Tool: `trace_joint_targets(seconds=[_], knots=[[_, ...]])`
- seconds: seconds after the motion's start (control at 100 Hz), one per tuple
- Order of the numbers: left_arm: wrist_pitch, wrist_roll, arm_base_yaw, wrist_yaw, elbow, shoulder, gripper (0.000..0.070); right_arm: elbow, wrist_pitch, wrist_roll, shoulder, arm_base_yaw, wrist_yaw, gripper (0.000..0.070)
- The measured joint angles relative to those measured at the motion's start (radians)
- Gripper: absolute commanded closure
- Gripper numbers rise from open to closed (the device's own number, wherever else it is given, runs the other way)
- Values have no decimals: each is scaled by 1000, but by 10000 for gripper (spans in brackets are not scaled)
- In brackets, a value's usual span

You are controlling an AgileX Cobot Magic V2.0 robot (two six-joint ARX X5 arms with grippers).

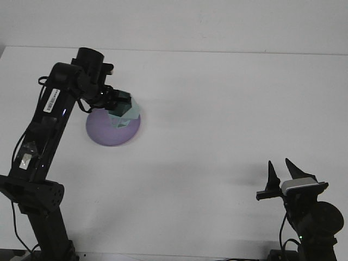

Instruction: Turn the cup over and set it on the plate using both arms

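A pale teal cup (126, 113) hangs over the right half of the purple plate (106, 133), held in my left gripper (118, 105), which is shut on it. The left arm reaches up and over from the lower left, and its wrist hides the plate's far rim. Whether the cup touches the plate I cannot tell. My right gripper (283, 169) stands open at the lower right, far from the cup and plate, with nothing between its fingers.
The white table (228, 109) stretches from the plate to the right arm's base (312, 217). The left arm's links (38, 141) rise along the left side of the view.
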Motion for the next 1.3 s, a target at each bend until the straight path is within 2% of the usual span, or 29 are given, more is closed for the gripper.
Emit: trace_joint_targets(seconds=[0.08, 0.34, 0.69, 0.77, 1.06, 1.11, 1.23, 1.3], knots=[[-3, 0, 43, -24, -28, 4, 685, 0, 0, 0, 0, 0, 0, 378], [-2, 0, 134, -26, -56, 86, 685, 0, 0, 0, 0, 0, 0, 378], [36, 0, 135, -35, -61, 215, 685, 0, 0, 0, 0, 0, 0, 378], [40, 0, 135, -56, -61, 228, 685, 0, -1, 0, 0, 0, 0, 378], [46, 0, 136, -57, -61, 235, 683, 0, -2, 0, 0, 0, 0, 378], [50, 0, 136, -57, -61, 235, 654, 0, -2, 0, 0, 0, 0, 378], [51, 0, 136, -56, -61, 235, 432, 0, -2, 0, 0, 0, 0, 378], [48, 0, 136, -56, -61, 235, 387, 0, -3, 0, 0, 0, 0, 378]])
